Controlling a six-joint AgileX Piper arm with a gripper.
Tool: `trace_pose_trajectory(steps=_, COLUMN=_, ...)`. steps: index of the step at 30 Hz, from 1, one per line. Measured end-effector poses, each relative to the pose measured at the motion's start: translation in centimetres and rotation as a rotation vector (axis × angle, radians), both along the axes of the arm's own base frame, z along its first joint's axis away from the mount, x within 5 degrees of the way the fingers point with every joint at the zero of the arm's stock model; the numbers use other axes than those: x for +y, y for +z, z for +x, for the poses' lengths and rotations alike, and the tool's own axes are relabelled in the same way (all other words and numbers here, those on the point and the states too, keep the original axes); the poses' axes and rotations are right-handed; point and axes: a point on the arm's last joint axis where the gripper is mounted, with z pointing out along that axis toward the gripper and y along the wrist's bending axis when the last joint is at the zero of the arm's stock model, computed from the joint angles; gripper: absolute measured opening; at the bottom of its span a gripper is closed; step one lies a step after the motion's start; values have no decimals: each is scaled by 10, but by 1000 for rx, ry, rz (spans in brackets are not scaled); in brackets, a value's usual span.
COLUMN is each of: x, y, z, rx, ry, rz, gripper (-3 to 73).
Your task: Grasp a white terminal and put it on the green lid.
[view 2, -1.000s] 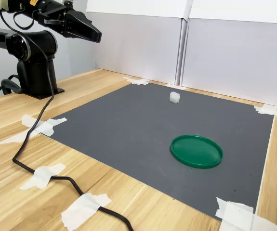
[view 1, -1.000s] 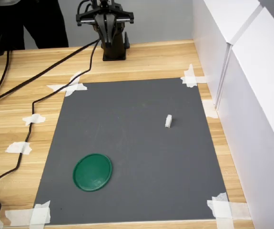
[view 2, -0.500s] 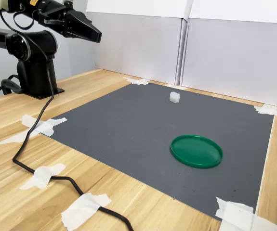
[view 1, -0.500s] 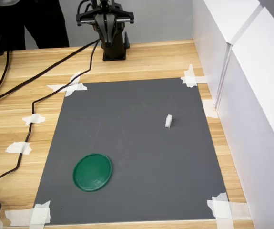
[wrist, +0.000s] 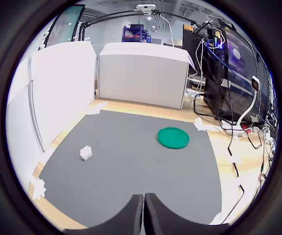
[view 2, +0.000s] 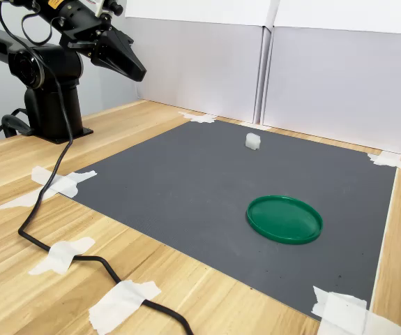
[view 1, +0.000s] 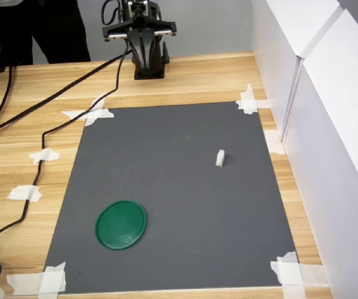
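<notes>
Wrist view shows the hand with its two fingers pressed together, no gap between the tips and nothing held. In the second exterior view the hand hangs high above the bare wood of the counter, close to the arm's base and short of the mat. It is pitched downward toward the work area, which is judged to be why the wrist camera takes in the whole mat at once.

Terminal stands alone on the grey mat, toward the first exterior view's right, nearer the white wall panels. Nothing touches it. In the second exterior view the terminal sits beyond the lid, well apart from it. The lid lies flat, rim up, near the first exterior view's lower left. It is empty.

Mat corners are fixed with tape, presumably to keep the surface from sliding. More tape pins the black cable to the counter, keeping it clear of the arm's path.

Judgement: the task is at its start; the grasp is not yet made. The fingers must part before they can take the terminal. The piece is small and light, so an off-centre approach could tip or push it. Open mat lies between terminal and lid, with no obstacle seen.
</notes>
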Motion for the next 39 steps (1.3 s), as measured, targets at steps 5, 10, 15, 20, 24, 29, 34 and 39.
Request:
trace_pose_trajectory(steps=5, x=0, y=26, z=5, rx=52, ry=4, rz=-24, gripper=-16)
trace_pose_trajectory(steps=10, x=-2, y=51, z=14, rx=153, ry=-5, rz=-107, gripper=-16)
trace_pose_trajectory(steps=15, x=-3, y=62, z=37, rx=253, ry=-7, rz=-184, gripper=-16)
trace_pose_trajectory(steps=20, x=0, y=59, z=67, rx=348, ry=65, rz=-298, gripper=-16)
trace_pose_trajectory(steps=24, x=4, y=58, z=92, rx=466, ry=122, rz=-359, gripper=-14)
trace_pose_trajectory(steps=29, x=10, y=57, z=127, rx=632, ry=157, rz=-337, gripper=43)
trace_pose_trajectory(steps=34, x=20, y=62, z=160, rx=724, ry=185, rz=-276, gripper=228)
trace_pose_trajectory(steps=39, x=32, y=59, z=187, rx=799, ry=178, rz=-127, gripper=492)
